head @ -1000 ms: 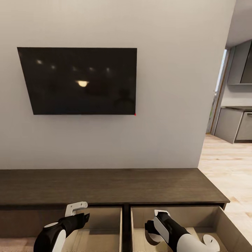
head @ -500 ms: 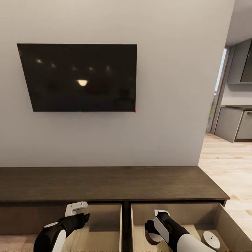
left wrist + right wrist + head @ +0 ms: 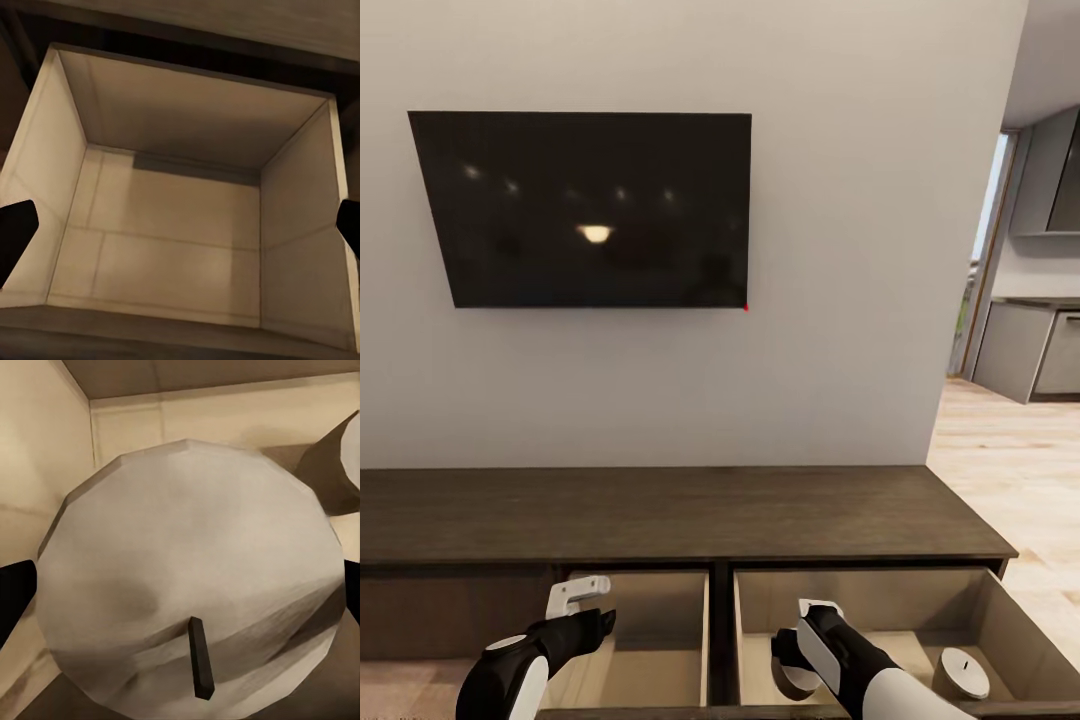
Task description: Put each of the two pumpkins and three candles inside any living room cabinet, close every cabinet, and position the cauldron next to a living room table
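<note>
The right gripper (image 3: 797, 672) pinches a candle (image 3: 191, 607) over the cabinet (image 3: 660, 515)'s right drawer — another candle (image 3: 961, 673) sits near its right wall — so releasing looks next; left gripper (image 3: 582, 598) spread, empty.

The view tilts down: the television (image 3: 590, 208) and cabinet (image 3: 660, 515) slide up the frame, and the candle (image 3: 961, 673) at lower right now shows whole in the open drawer.

Left pincer (image 3: 582, 598) spread wide, right pincer (image 3: 797, 668) gripping, both arms lowered
</note>
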Tool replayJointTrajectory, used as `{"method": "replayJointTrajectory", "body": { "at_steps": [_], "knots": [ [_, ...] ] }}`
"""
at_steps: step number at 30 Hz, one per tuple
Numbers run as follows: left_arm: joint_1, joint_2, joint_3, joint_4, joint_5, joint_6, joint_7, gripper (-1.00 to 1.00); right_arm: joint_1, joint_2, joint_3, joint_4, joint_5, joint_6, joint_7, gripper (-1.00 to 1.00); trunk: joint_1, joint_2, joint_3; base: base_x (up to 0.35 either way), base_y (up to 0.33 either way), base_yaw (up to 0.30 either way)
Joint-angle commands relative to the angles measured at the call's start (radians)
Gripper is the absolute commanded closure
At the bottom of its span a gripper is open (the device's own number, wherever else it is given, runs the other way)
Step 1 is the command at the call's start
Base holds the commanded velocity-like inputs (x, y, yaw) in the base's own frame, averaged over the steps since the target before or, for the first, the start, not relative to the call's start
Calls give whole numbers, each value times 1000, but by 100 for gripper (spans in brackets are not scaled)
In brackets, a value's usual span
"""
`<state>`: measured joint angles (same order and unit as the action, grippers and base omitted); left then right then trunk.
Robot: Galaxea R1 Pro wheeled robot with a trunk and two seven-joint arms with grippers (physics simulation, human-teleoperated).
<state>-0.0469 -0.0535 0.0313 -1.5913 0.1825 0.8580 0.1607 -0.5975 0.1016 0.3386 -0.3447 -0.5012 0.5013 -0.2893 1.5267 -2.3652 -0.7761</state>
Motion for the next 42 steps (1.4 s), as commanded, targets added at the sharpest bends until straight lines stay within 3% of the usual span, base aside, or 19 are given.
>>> {"method": "replayJointTrajectory", "body": {
  "at_steps": [1,7,42],
  "knots": [
    [-1,0,1,-1,11,4,8,-100,-1,-1,8,-2,-10,3,-8,100,4,-8,-4,0,0,0],
    [-1,0,0,-1,11,4,8,-100,-1,0,8,-2,-10,3,-8,100,27,-50,-23,0,0,0],
    [-1,0,-2,-2,11,0,8,-100,-1,1,8,-2,-10,3,-8,100,27,-50,-23,41,0,0]
  ]
}}
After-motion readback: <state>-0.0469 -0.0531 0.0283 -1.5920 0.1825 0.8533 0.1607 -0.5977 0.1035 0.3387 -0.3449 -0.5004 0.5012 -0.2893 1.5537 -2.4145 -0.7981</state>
